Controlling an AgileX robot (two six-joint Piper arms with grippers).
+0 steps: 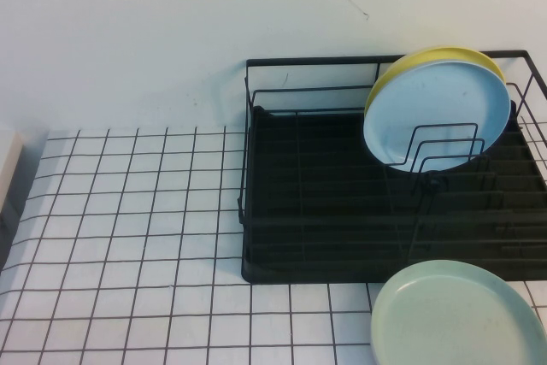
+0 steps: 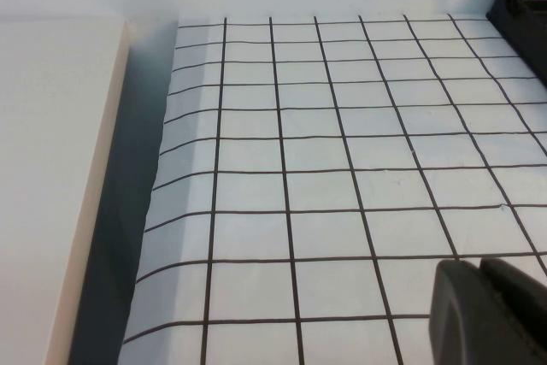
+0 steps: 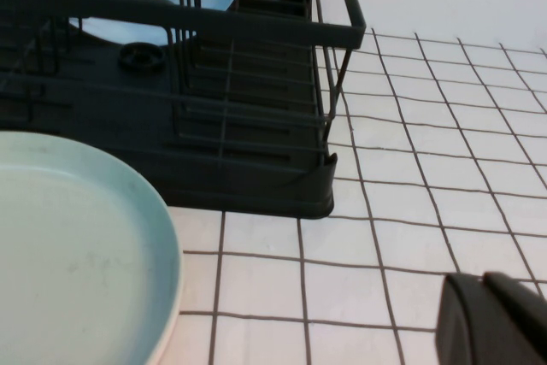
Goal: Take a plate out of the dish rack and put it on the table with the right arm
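The pale mint-green plate (image 1: 457,314) lies flat on the gridded white table (image 1: 128,211), just in front of the black dish rack (image 1: 299,271). In the right wrist view the plate (image 3: 77,254) fills the near side and the dish rack (image 3: 256,185) stands behind it. My right gripper (image 3: 485,279) hovers over bare table beside the plate, shut and holding nothing. My left gripper (image 2: 480,264) is shut over the table far to the left, also with nothing in it. Neither arm shows in the high view.
A light blue plate (image 1: 436,113) stands upright in the rack's dividers with a yellow plate (image 1: 427,57) behind it. A pale board (image 2: 51,168) borders the table's left edge. A corner of the rack (image 2: 521,2) shows in the left wrist view.
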